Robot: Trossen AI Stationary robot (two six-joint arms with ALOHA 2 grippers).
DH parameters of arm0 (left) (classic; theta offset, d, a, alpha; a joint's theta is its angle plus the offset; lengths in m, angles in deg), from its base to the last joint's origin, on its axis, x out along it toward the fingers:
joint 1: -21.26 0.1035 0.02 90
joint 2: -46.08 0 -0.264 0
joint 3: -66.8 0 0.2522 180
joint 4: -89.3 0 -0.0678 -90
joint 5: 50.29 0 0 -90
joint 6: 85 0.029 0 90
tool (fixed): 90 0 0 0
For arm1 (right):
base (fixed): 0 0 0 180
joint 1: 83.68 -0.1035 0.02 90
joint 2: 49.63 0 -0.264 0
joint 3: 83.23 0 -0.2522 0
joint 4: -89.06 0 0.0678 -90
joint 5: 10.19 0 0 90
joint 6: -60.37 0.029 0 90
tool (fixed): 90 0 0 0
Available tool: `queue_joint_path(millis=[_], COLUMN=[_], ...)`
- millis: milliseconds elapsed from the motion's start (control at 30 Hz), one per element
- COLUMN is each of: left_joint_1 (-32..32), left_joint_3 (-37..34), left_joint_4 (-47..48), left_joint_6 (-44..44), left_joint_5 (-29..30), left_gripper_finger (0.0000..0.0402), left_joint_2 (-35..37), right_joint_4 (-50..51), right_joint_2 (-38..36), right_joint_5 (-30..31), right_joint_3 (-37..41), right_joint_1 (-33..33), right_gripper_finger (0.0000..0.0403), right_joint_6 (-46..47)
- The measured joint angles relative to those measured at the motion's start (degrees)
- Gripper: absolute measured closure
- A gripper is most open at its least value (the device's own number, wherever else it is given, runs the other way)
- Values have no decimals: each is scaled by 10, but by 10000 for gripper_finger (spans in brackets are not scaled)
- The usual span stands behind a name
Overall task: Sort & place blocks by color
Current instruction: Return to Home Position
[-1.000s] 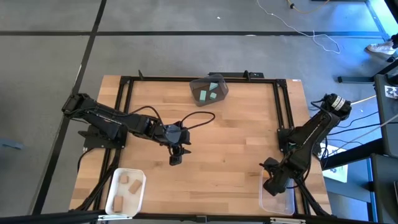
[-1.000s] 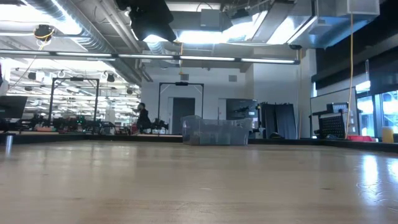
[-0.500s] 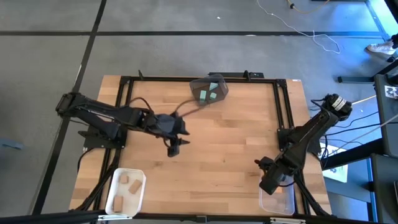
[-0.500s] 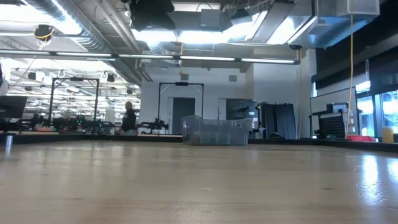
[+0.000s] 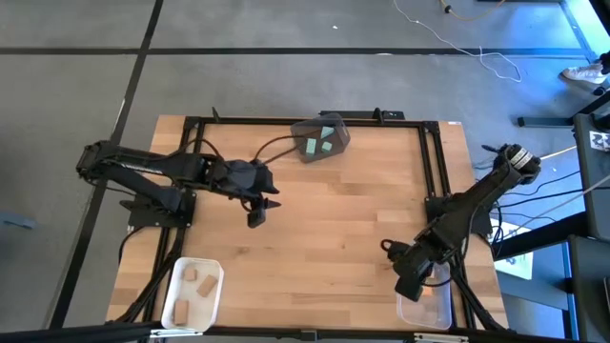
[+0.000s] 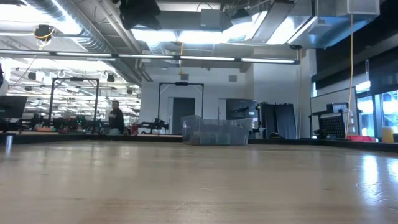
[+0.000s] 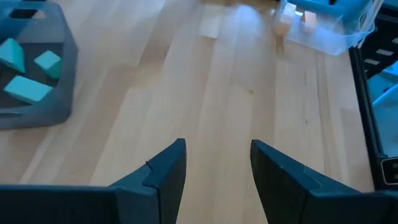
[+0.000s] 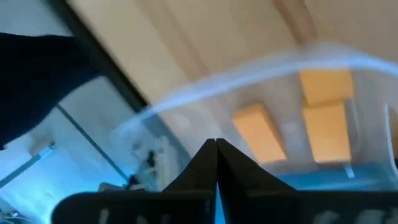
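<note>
Three teal blocks (image 5: 319,143) lie in the dark grey bin (image 5: 335,131) at the table's far edge, also seen in the left wrist view (image 7: 25,87). Tan blocks (image 5: 195,283) lie in the white bin (image 5: 179,310) at the near left. Orange blocks (image 8: 258,132) lie in the clear bin (image 5: 426,311) at the near right. My left gripper (image 5: 255,217) hangs open over bare table left of centre, with nothing between its fingers (image 7: 217,146). My right gripper (image 5: 404,280) is shut and empty at the clear bin's far rim (image 8: 216,144).
A black frame (image 5: 434,167) runs along the table's far, left and right sides. Bare wood fills the table's middle (image 5: 343,219). Beyond the table, a person (image 6: 115,119) stands far back in the room.
My right gripper has shut with nothing in it and drawn a little toward the table's left. My left gripper, still open, has moved toward the far edge and slightly left.
</note>
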Motion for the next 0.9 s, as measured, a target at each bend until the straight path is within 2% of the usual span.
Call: queue_joint_path(millis=[133, 233, 367, 500, 600, 667, 767, 900], left_joint_1=[3, 3, 3, 1, -7, -17, -33, -54], left_joint_3=[0, 0, 1, 1, 0, 0, 0, -1], left_joint_4=[27, 41, 69, 105, 140, 145, 167, 179], left_joint_6=[1, 1, -1, -1, -1, 0, 0, -1], left_joint_5=[5, 21, 26, 35, 59, 69, 96, 121], left_gripper_finger=[233, 233, 246, 285, 325, 354, 391, 393], left_joint_2=[30, 53, 98, 139, 171, 193, 228, 278], right_joint_4=[41, 100, 208, 302, 338, 348, 360, 366], right_joint_2=[0, 0, 0, -1, -9, -27, -66, -144], right_joint_5=[61, 129, 271, 432, 530, 575, 593, 602], right_joint_3=[-78, -154, -255, -326, -342, -335, -312, -274], right_joint_1=[6, 12, 13, 9, 9, 7, 6, 4], right_gripper_finger=[398, 397, 401, 400, 401, 401, 401, 401], right_joint_6=[-70, -115, -178, -226, -269, -285, -287, -275])
